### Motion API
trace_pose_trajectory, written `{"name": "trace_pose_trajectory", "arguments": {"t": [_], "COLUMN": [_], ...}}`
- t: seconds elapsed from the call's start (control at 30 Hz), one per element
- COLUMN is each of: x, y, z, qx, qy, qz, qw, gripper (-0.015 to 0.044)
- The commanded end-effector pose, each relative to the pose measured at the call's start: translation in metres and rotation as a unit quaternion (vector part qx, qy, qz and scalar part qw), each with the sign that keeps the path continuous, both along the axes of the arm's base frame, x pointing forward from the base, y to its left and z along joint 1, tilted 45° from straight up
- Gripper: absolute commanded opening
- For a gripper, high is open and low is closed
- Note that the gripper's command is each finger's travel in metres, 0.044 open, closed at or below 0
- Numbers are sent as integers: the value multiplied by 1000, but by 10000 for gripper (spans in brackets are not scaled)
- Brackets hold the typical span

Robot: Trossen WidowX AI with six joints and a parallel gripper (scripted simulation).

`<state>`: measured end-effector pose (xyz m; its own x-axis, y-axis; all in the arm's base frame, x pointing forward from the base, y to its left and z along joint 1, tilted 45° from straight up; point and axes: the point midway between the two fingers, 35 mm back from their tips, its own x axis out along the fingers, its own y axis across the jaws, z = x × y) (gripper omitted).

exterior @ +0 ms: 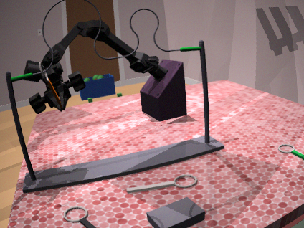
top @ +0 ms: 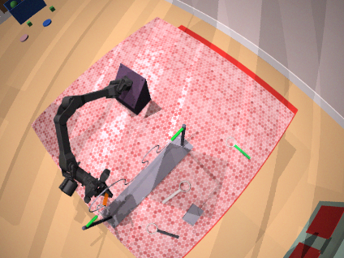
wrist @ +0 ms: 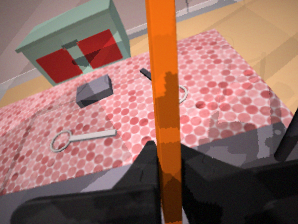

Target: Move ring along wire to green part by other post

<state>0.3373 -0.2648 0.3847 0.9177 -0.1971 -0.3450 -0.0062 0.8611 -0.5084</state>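
in the exterior view, left to right, i see the left post (exterior: 21, 130), its green wire section (exterior: 22, 77) (top: 92, 221), then the ring (exterior: 41, 72) upright near that section's inner end. my gripper (exterior: 59, 105) (wrist: 158, 146) is clamped on its orange handle (exterior: 54, 91) (top: 105, 199) (wrist: 165, 75), below the ring. the right post (exterior: 205, 93) (top: 183, 135) stands well apart.

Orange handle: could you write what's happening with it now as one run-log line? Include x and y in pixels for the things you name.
hand (top: 108, 194) (exterior: 61, 105) (wrist: 158, 146): shut on orange handle (top: 105, 199) (exterior: 54, 89) (wrist: 164, 75) | ring (exterior: 43, 72): near left green part (top: 92, 221) (exterior: 21, 77), exterior view | wire contact: cannot tell | right green part (top: 177, 134) (exterior: 191, 48): not reached
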Motion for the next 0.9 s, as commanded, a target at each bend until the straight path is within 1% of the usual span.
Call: {"name": "trace_pose_trajectory", "arguments": {"t": [0.0, 0.47, 0.87], "x": [-1, -2, -4], "y": [14, 59, 100], "z": [-7, -21, -21], "qx": [44, 201, 340], "qy": [2, 9, 15], "qz": [7, 22, 36], "qw": [999, 979, 940], "gripper": [-150, -150, -150]}}
